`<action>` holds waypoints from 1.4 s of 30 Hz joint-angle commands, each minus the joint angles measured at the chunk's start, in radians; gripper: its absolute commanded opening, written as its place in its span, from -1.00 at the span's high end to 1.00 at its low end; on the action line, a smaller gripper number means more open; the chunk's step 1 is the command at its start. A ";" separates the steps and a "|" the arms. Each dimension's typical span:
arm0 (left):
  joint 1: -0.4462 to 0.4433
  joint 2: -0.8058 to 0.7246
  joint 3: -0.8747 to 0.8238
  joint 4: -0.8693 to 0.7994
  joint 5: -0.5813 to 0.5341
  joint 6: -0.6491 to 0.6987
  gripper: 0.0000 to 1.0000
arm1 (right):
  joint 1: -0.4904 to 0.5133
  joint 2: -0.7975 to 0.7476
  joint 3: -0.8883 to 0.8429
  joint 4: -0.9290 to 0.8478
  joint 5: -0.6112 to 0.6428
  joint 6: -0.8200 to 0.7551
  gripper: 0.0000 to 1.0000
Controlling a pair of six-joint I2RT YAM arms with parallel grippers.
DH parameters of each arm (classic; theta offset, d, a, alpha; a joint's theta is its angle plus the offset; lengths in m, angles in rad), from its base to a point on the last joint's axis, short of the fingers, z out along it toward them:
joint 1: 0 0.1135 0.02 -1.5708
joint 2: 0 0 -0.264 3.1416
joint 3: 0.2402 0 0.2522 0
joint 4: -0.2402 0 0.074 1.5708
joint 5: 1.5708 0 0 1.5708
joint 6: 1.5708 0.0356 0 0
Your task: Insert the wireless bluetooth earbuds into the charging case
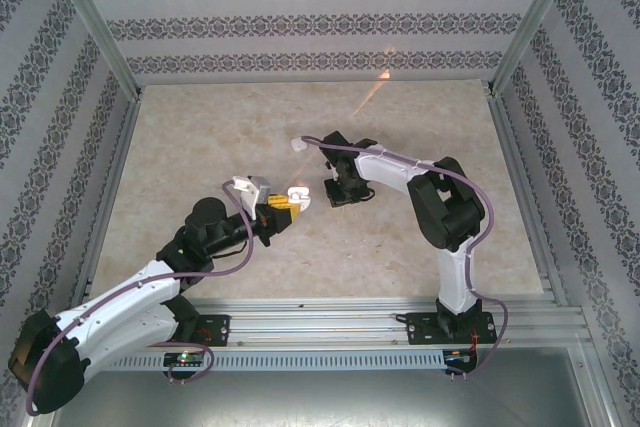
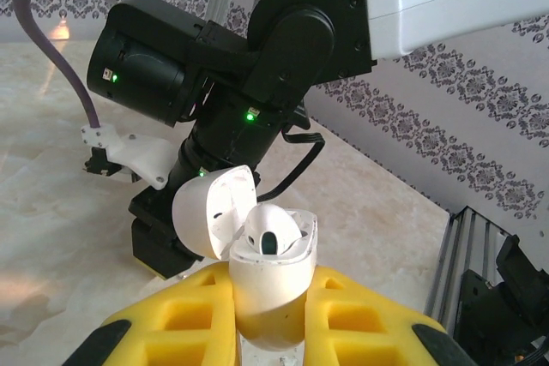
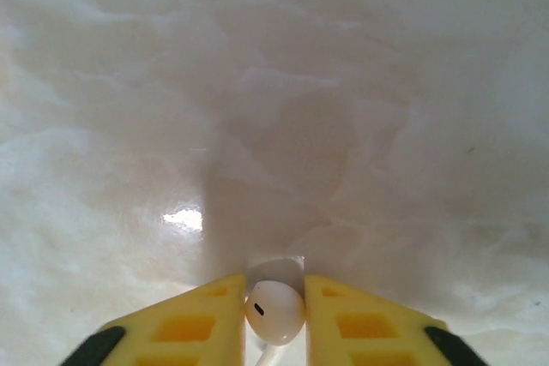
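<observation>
My left gripper (image 2: 271, 323) is shut on the white charging case (image 2: 270, 289), its yellow fingers (image 2: 176, 319) clamping the body from both sides. The lid (image 2: 210, 212) is flipped open to the left, and one white earbud (image 2: 270, 231) sits in the case's mouth. From above, the case (image 1: 298, 197) is held over the middle of the table. My right gripper (image 3: 274, 297) points straight down close to the marble tabletop (image 3: 274, 83). Another white earbud (image 3: 274, 312) sits between its yellow fingers, touching both. This gripper (image 1: 338, 195) hangs just right of the case.
The right arm's black wrist (image 2: 257, 83) looms close behind the open case. Patterned walls and metal posts (image 1: 100, 37) enclose the table. A rail (image 1: 330, 322) runs along the near edge by the arm bases.
</observation>
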 commanded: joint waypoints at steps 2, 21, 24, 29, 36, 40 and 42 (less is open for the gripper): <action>0.011 -0.014 -0.008 -0.013 -0.014 -0.005 1.00 | 0.020 0.009 -0.024 -0.032 0.017 0.003 0.43; 0.011 -0.014 0.003 -0.029 -0.022 0.011 1.00 | 0.034 -0.171 0.032 -0.070 0.016 0.001 0.71; 0.011 -0.027 0.019 -0.030 -0.013 0.039 1.00 | 0.037 -0.258 0.024 -0.029 -0.003 0.015 0.74; 0.011 -0.029 0.056 -0.038 -0.012 0.051 1.00 | 0.046 -0.427 -0.006 0.078 -0.050 0.017 0.79; 0.011 0.013 0.116 -0.021 0.005 0.013 1.00 | 0.074 -0.630 -0.038 0.234 -0.082 0.012 0.79; 0.011 0.042 0.143 0.019 0.018 -0.025 1.00 | 0.099 -0.728 -0.073 0.342 -0.103 0.002 0.79; 0.011 0.058 0.155 0.048 0.028 -0.045 1.00 | 0.110 -0.766 -0.090 0.391 -0.113 -0.005 0.80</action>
